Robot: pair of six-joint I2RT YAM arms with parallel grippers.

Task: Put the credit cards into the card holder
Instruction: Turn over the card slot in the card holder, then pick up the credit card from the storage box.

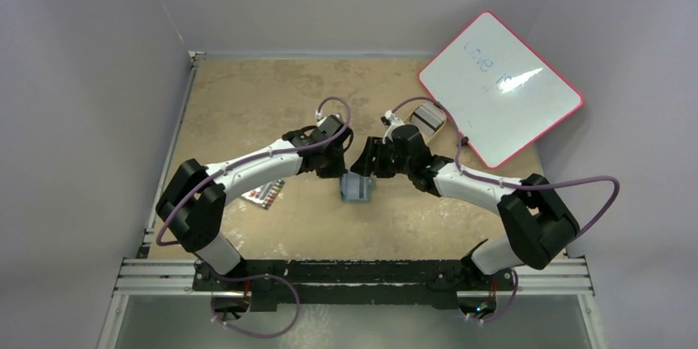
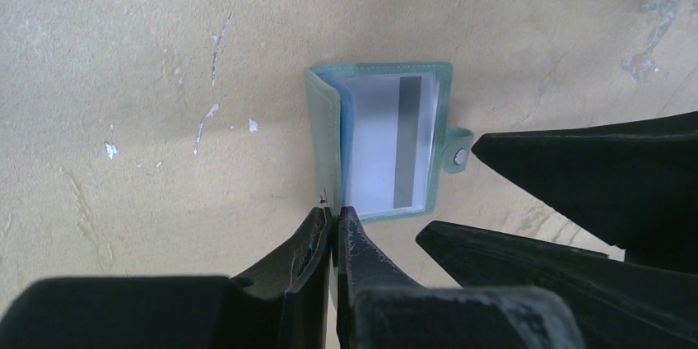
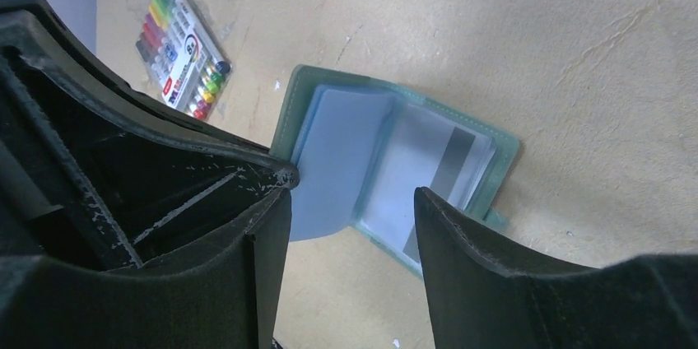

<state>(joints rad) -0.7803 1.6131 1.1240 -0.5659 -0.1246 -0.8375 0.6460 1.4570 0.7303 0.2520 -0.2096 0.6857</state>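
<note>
Card holder (image 1: 357, 188), seen from above, is held open above the table (image 1: 247, 94) by our left hand, just ahead of our right hand (image 1: 369, 168). From the left wrist, that hand is clenched on the near corner of the cover (image 2: 323, 145), we judge so the fold stays apart. A credit card (image 2: 387, 139) sits inside, its long axis running away from the fingertips, and the snap tab (image 2: 459, 155) points toward the right hand. From the right wrist, that hand is released and hangs over the open fold.
</note>
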